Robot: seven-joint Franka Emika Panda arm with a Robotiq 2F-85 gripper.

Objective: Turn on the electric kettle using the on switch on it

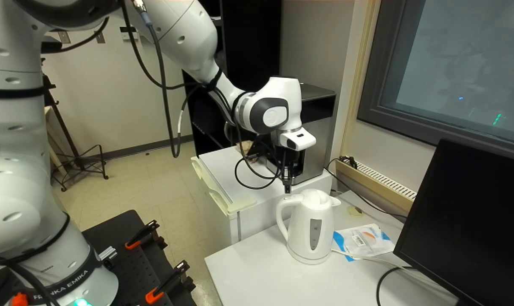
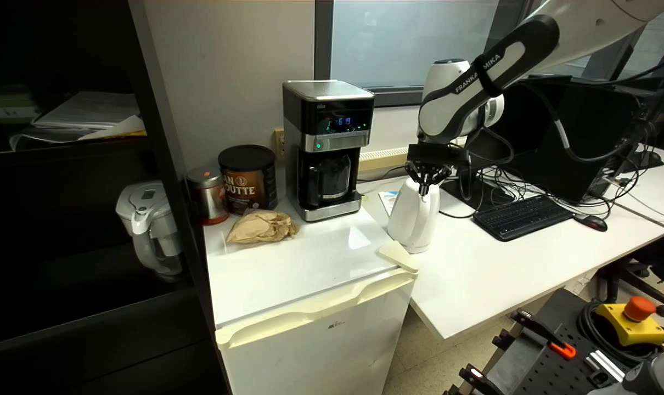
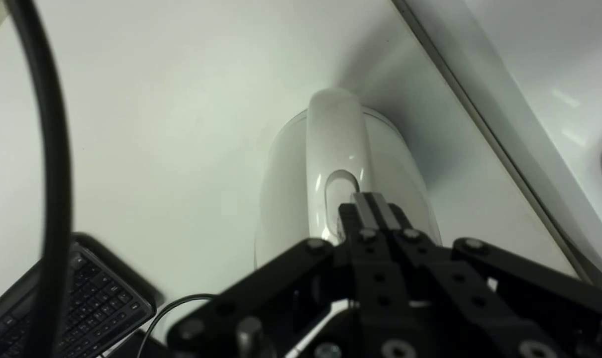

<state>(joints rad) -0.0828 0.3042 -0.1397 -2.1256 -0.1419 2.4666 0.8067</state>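
The white electric kettle stands upright on the white desk in both exterior views (image 1: 301, 240) (image 2: 406, 219). Its loop handle (image 1: 281, 216) faces the robot's side, and the spout points away. In the wrist view the kettle (image 3: 286, 199) is seen from above. An oval inset switch (image 3: 335, 191) shows on top of the handle (image 3: 335, 124), partly covered by my fingers. My gripper (image 1: 287, 190) is shut and empty, pointing down just over the handle's top; it also shows in the wrist view (image 3: 371, 199). I cannot tell whether the fingertips touch the kettle.
A white mini fridge (image 2: 288, 285) stands beside the desk, bearing a black coffee maker (image 2: 327, 148), a paper bag (image 2: 263, 226) and a coffee can (image 2: 248, 181). A keyboard (image 2: 521, 216), a monitor (image 1: 473, 221) and a packet (image 1: 363, 241) are on the desk.
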